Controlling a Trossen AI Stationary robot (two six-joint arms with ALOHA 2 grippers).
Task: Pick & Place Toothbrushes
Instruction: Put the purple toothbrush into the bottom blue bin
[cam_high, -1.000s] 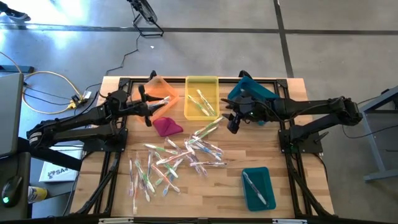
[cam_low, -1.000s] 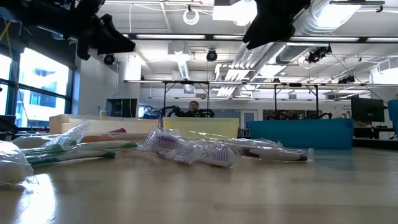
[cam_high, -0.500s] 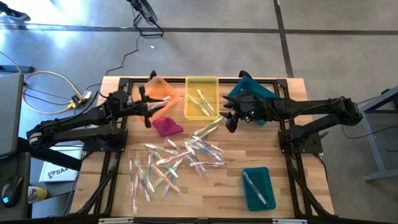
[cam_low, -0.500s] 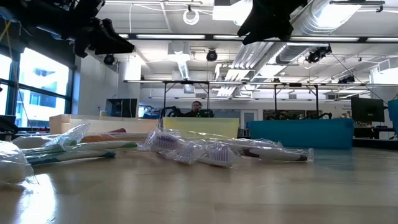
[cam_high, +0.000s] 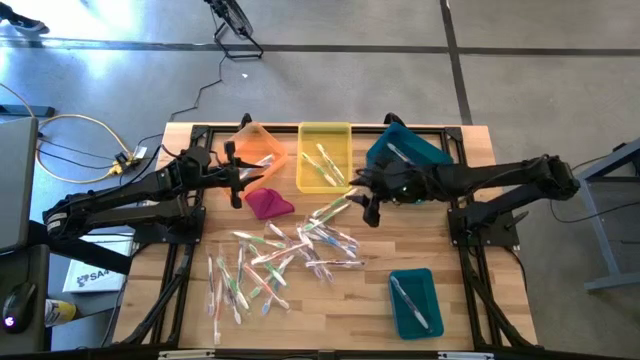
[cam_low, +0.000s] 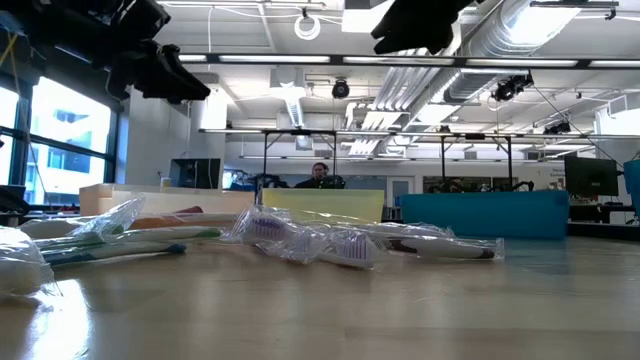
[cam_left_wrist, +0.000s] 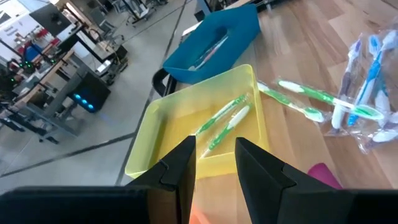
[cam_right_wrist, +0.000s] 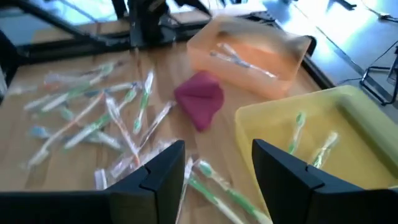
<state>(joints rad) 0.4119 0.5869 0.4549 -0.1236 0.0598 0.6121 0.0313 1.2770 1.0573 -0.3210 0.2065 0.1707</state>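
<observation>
While both arms hang above the table with nothing between their fingers, the scene lists as follows, all placed from the yellow bin (cam_high: 324, 157). Right gripper (cam_high: 367, 197): just off the bin's near right corner, fingers partly open and empty, directly over a green toothbrush in clear wrap (cam_high: 335, 207) that lies just beside the bin's near edge. Left gripper (cam_high: 236, 177): on the bin's far side from the right one, next to the orange bin (cam_high: 256, 146) and above the magenta cloth lump (cam_high: 269, 203); fingers parted to a narrow gap, holding nothing. Toothbrushes (cam_high: 290, 250): main heap loose on the wooden table (cam_high: 470, 290) nearer the camera-side edge than the bin, many overlapping and in wrappers; a few already inside the bin (cam_left_wrist: 224, 119), one or two in the orange bin, one in the small teal bin (cam_high: 413, 302) well apart at the near right. Risks, judged: the wrapped brush lies low and slippery, so a descent slightly off its line likely pinches only film and the brush slides out; overlapping neighbours may come up together; a descent too near the bin wall may nudge the bin; the left gripper, if it drops, risks catching the cloth instead of a brush.
</observation>
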